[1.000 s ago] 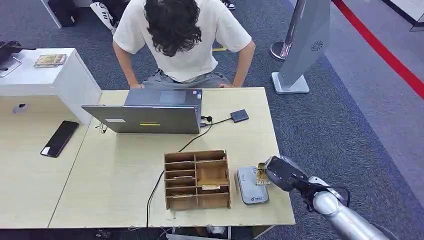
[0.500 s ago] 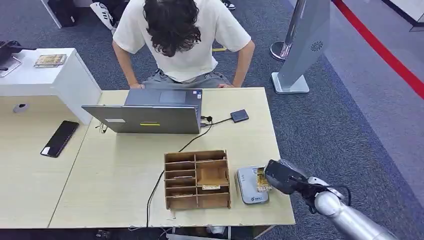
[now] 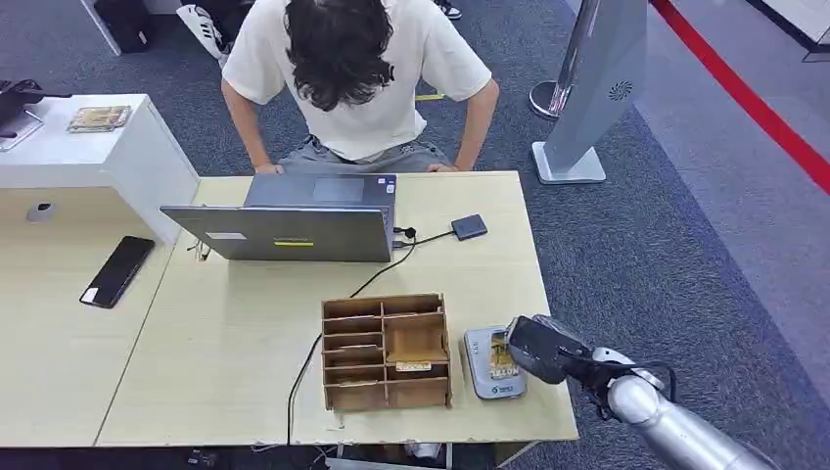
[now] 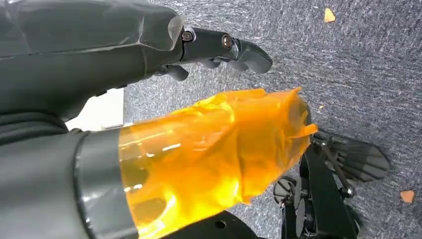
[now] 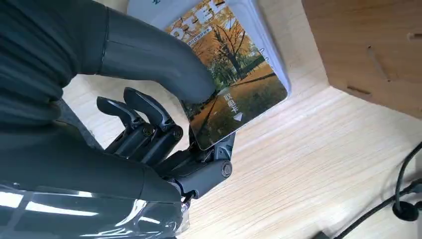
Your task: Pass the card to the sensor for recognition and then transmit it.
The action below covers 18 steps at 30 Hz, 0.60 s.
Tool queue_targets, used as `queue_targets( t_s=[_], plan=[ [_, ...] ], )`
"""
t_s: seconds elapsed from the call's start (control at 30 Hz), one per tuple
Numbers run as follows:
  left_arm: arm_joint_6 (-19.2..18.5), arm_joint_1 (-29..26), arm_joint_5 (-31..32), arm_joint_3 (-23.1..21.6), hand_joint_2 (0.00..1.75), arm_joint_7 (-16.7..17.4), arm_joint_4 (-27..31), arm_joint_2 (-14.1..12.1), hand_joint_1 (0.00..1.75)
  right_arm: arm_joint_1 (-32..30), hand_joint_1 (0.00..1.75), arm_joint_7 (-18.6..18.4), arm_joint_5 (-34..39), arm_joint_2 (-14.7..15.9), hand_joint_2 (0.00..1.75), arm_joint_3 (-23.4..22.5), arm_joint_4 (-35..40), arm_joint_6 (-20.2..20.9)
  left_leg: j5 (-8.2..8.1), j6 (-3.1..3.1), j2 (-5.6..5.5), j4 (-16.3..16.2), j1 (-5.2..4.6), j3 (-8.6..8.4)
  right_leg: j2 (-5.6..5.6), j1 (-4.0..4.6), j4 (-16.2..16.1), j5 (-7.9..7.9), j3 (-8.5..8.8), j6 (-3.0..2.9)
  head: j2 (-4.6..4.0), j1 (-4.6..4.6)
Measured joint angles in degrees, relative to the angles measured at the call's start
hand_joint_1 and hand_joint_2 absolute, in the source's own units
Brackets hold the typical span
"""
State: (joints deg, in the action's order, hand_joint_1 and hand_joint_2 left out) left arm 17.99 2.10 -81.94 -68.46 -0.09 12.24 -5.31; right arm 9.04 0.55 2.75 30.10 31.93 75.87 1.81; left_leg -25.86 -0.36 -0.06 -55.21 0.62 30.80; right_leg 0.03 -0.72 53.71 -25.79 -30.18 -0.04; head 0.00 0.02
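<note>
The right hand (image 3: 533, 348) pinches the card (image 3: 501, 354) between its thick thumb and the darker fingers (image 5: 149, 124) beneath, and it has carried the card inward from the table's right edge, so the card now lies over the grey card reader (image 3: 492, 362) rather than hanging off its outer side as it did a second ago. In the right wrist view the card (image 5: 229, 82), printed with an autumn tree scene, sits flat or nearly flat above the reader's pale face (image 5: 154, 7); whether it actually touches the surface cannot be told. The reader stands near the table's (image 3: 225, 352) front right corner, just beside the wooden slotted organizer (image 3: 386, 351). This looks like the recognition step reaching its mark; handing the card on is not yet begun. A person (image 3: 357, 73) sits at the far edge behind a laptop (image 3: 284, 230). The left hand (image 4: 219, 45) hangs over carpet holding nothing, fingers loosely apart.
</note>
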Motion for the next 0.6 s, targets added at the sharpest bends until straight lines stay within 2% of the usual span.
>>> queue_targets(
  t_s=[0.6],
  plan=[
    [-0.4,0.0,0.0,0.0,0.0,0.0,0.0,0.0,0.0,1.3,1.75,-0.5,-2.1,-0.2,1.75,2.2,-0.7,-1.5,0.0,0.0,0.0,0.0,0.0,0.0,0.0,0.0,0.0,0.0,0.0,0.0,0.0,0.0]
  ],
)
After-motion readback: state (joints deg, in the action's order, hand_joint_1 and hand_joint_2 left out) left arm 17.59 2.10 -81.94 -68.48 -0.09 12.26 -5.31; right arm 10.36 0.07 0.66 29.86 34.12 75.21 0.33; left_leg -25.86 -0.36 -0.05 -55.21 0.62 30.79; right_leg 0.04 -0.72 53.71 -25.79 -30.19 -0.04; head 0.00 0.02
